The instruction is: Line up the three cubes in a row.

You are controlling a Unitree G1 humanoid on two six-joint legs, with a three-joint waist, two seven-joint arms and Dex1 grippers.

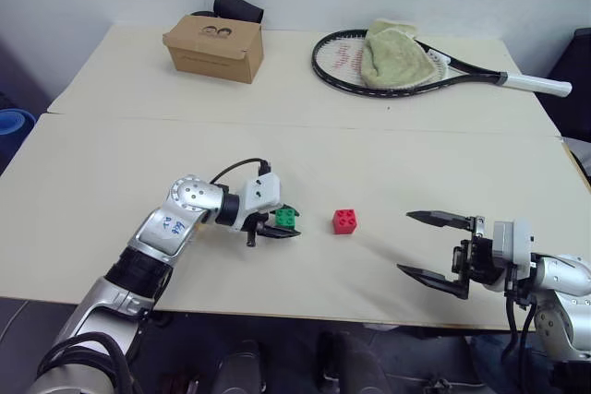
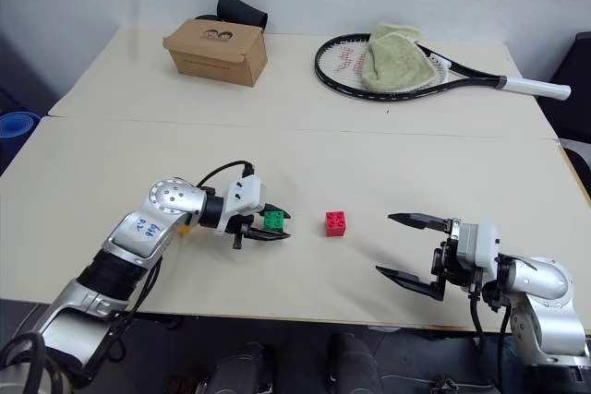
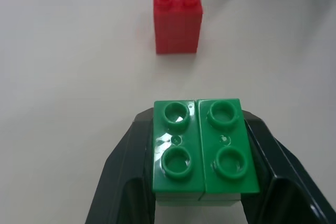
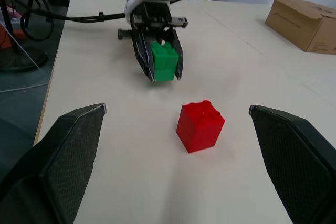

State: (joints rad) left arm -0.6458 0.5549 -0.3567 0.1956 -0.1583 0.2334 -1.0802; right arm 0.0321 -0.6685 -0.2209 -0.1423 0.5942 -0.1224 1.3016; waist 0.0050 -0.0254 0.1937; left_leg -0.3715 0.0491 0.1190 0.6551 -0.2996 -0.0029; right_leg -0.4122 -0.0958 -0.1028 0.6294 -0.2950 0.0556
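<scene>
My left gripper (image 1: 292, 227) is shut on the green cube (image 1: 286, 217) and holds it just above the table, pointing right toward the red cube (image 1: 345, 220). The wrist view shows the green cube (image 3: 202, 148) clamped between the two black fingers (image 3: 123, 177), with the red cube (image 3: 177, 17) a short gap beyond. My right gripper (image 1: 404, 243) stands open near the table's front right, aimed left at the red cube (image 4: 200, 126), with nothing between its fingers. A sliver of yellow-orange (image 2: 186, 227) shows under my left wrist; the rest is hidden by the arm.
A brown cardboard box (image 1: 214, 46) sits at the back left with a black object (image 1: 238, 5) behind it. A tennis racket (image 1: 416, 66) with a green towel (image 1: 392, 54) on it lies at the back right. The table's front edge (image 1: 305, 313) runs close below both grippers.
</scene>
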